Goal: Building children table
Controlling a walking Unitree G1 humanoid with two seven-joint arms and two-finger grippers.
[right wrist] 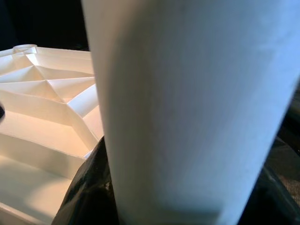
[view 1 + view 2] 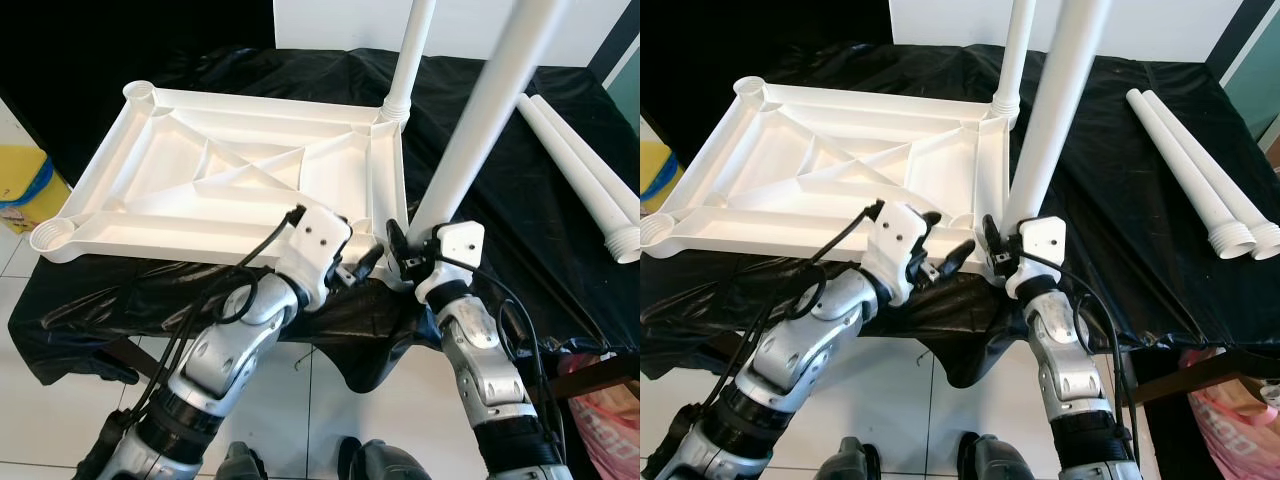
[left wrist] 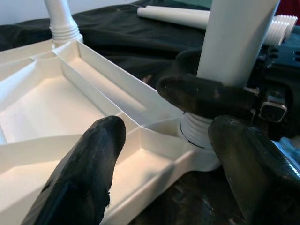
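Gripping 1 white table leg point(image 2: 470, 130) low, right gripper point(image 2: 405, 255) is seating it in the tabletop point(image 2: 230, 170) corner socket; left gripper point(image 2: 360, 265) is hovering wide open. Rigid, light, smooth plastic.

Both silver arms reach forward, bent at the elbow. The left gripper point(image 2: 362, 262) has its fingers spread apart. The right gripper point(image 2: 403, 252) is clamped around a white table leg point(image 2: 470, 130).

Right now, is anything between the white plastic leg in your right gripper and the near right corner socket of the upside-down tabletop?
Nothing visible. The right gripper holds the white plastic leg, whose threaded end sits at the white ribbed tabletop's near right corner socket. The left gripper hovers open beside it.
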